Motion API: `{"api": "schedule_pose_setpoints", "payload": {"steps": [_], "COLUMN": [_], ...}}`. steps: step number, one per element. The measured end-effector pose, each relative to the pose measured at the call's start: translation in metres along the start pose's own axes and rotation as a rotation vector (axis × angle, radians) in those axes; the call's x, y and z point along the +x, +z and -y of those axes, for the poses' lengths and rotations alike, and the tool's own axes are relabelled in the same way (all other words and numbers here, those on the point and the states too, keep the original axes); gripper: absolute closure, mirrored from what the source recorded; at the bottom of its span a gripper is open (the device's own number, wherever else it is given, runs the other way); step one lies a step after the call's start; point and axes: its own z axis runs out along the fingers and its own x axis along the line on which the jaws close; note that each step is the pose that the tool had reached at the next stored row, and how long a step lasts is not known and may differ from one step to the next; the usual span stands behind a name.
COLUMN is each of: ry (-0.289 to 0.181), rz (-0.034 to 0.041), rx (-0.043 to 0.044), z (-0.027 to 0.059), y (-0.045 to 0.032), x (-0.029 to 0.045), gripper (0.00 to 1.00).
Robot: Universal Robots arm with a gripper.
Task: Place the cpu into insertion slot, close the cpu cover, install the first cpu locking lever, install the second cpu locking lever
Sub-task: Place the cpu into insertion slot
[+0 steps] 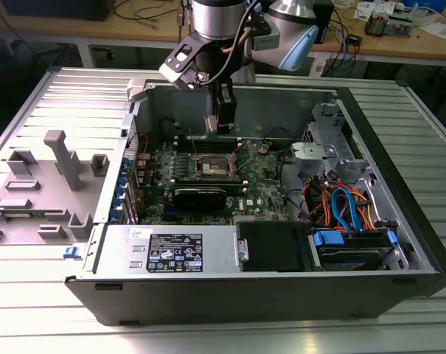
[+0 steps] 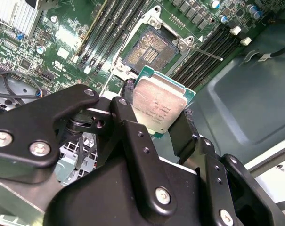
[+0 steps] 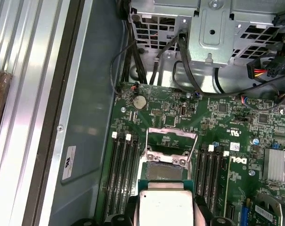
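Place: we read this as a robotics lab | evidence: opened computer case (image 1: pixel 245 295) lying on a ribbed metal bench (image 1: pixel 82 96) | robot arm (image 1: pixel 219 18) above it | grey fixtures (image 1: pixel 60 158) alongside | wooden bench (image 1: pixel 60 33) behind, cables (image 1: pixel 346 44) trailing.

In the exterior view, looking down from high and well back over the open computer case (image 1: pixel 208 299), motherboard (image 1: pixel 261 184) whole. In both wrist views, riding close above that board, looking down past the claw (image 2: pixel 157 107); shared: insertion slot (image 2: pixel 149 49) and cpu (image 2: pixel 156 100).
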Motion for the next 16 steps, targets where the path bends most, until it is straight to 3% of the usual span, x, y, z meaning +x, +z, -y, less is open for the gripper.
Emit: {"api": "schedule_pose_setpoints", "payload": {"steps": [12, 16], "ry": [0.001, 0.037], "rz": [0.0000, 0.0026], "rx": [0.0000, -0.0008], "z": [0.0000, 0.0000], "y": [0.0000, 0.0004], "x": [0.0000, 0.0000], "gripper": [0.45, 0.45]}}
